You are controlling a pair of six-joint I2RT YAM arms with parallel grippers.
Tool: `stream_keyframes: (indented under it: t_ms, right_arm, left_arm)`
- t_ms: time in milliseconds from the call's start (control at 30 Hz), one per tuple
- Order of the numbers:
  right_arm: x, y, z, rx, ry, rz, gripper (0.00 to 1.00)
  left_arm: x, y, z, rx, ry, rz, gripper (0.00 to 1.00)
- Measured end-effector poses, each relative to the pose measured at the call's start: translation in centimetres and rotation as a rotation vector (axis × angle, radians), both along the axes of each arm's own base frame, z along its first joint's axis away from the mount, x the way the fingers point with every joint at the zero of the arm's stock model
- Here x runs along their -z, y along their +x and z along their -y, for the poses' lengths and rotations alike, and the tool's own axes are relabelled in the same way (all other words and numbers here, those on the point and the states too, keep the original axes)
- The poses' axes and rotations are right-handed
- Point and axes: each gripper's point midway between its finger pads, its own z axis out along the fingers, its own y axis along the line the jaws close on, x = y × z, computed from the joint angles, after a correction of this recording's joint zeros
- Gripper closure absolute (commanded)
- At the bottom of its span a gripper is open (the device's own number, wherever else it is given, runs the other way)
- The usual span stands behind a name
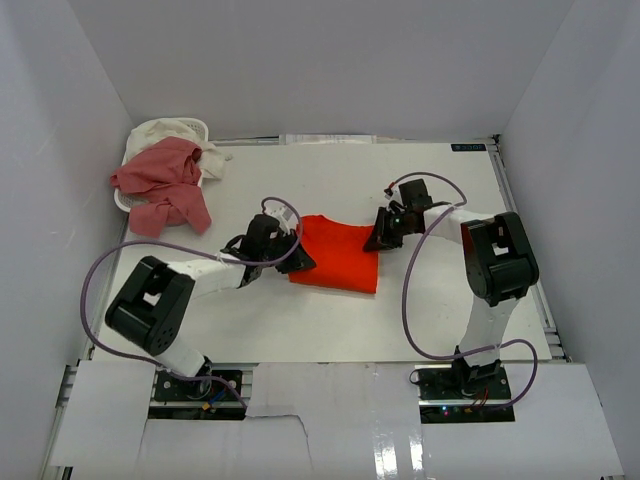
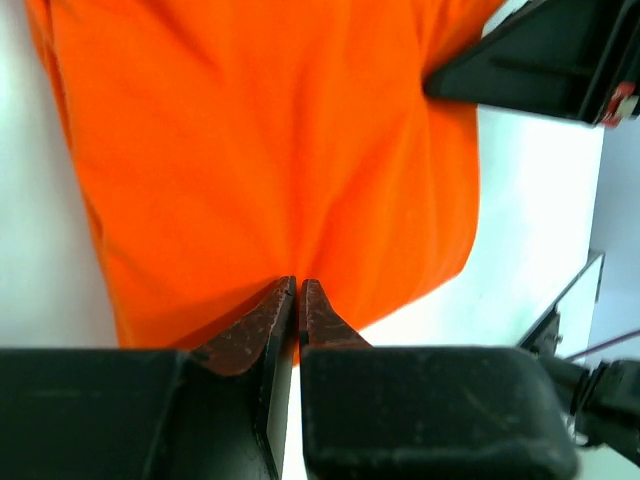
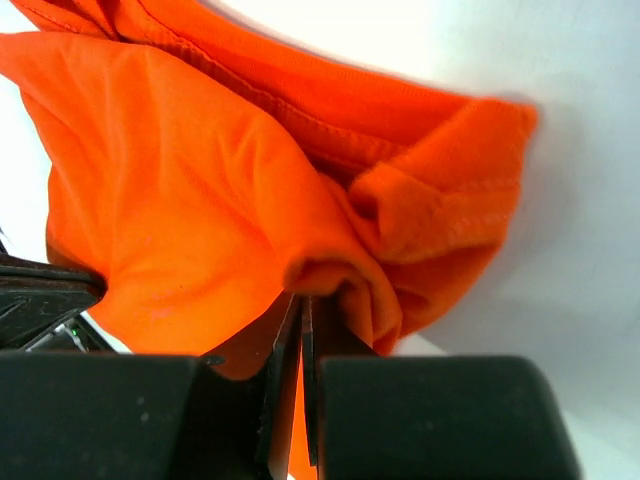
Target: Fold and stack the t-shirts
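I read the left gripper [image 2: 298, 290] as pinched on the left edge of the orange shirt [image 1: 338, 255], and the right gripper [image 3: 303, 305] as clamped on a bunched fold at its right. The shirt lies mid-table [image 1: 440, 300]. The pink shirt [image 1: 165, 185] drapes over the basket [image 1: 122, 203] in the far-left corner.

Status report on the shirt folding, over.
Left hand shut on orange shirt, left edge; right hand shut on its right corner. Pink shirt, white shirt heaped back left, unfolded. Nothing in the way.

centre: t-shirt [image 1: 338, 258] on table [image 1: 450, 200] between left hand [image 1: 303, 258] and right hand [image 1: 378, 240] | far-left: other t-shirts [image 1: 165, 180], seemingly in basket [image 1: 203, 127]
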Motion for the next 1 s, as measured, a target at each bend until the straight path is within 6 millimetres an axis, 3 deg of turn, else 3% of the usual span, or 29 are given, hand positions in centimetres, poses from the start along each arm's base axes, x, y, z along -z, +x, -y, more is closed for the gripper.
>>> stream_keyframes:
  t_ms: [100, 200, 300, 433, 533, 600, 667, 767, 867, 1000]
  right_arm:
    - [-0.3, -1.3, 0.2, -0.012, -0.002, 0.003, 0.92]
    - [-0.7, -1.7, 0.3, -0.020, -0.001, 0.020, 0.91]
    - [-1.0, -1.6, 0.3, -0.029, 0.000, 0.037, 0.89]
    - [-1.9, -1.4, -0.3, -0.059, 0.014, 0.058, 0.88]
    - [-3.5, -1.0, -1.0, -0.077, 0.025, 0.098, 0.88]
    - [-5.2, -1.4, -1.9, -0.102, 0.047, 0.134, 0.88]
    - [-7.3, -2.2, -2.9, -0.134, 0.089, 0.175, 0.88]
    - [-9.9, -4.4, -4.5, -0.179, 0.178, 0.219, 0.88]
    - [-10.5, -7.3, -6.1, -0.226, 0.260, 0.205, 0.88]
    - [-9.4, -11.0, -8.3, -0.280, 0.338, 0.113, 0.89]
  left_arm:
    - [0.2, -2.8, -1.1, -0.006, 0.005, -0.006, 0.82]
    - [1.1, -4.3, -2.1, -0.021, 0.015, -0.027, 0.82]
    - [1.7, -4.9, -2.4, -0.033, 0.022, -0.048, 0.82]
    - [0.6, -4.7, -2.6, -0.044, 0.022, -0.025, 0.79]
    - [-2.4, -3.4, -2.2, -0.051, 0.012, 0.034, 0.77]
    - [-5.8, -2.0, -1.4, -0.051, -0.021, 0.098, 0.76]
    - [-9.7, -0.6, -0.6, -0.049, -0.067, 0.175, 0.73]
    - [-13.5, 0.7, 0.1, -0.050, -0.107, 0.251, 0.73]
    - [-13.6, 1.7, -0.2, -0.052, -0.115, 0.254, 0.73]
    - [-9.7, 4.4, -2.5, -0.098, -0.102, 0.175, 0.73]
